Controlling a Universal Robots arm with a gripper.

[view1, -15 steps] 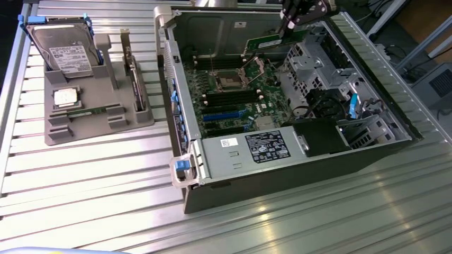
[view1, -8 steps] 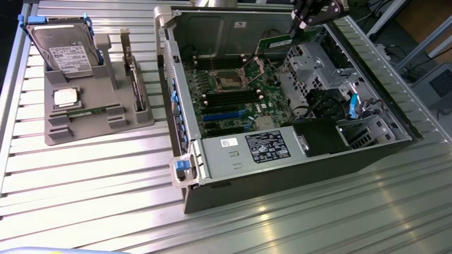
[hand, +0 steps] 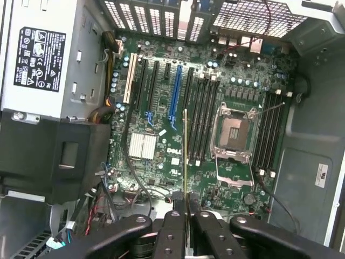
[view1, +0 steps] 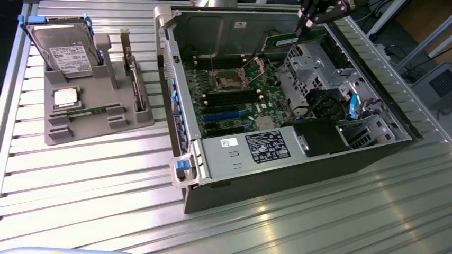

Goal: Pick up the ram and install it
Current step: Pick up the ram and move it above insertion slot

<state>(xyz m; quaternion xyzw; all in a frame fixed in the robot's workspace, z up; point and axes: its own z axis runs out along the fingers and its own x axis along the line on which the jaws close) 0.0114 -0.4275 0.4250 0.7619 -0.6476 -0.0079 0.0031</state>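
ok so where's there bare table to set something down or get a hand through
Widest free patch: the table below the tray and computer case in the exterior view, running to its lower edge. A narrow bare strip lies between tray and case. Crowded: the tray's slots, and the case's inside, with the gripper holding the ram stick over it.

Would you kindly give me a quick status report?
Pincer shut on the ram. Ram held above the motherboard, not yet slotted. Nothing seen blocking.
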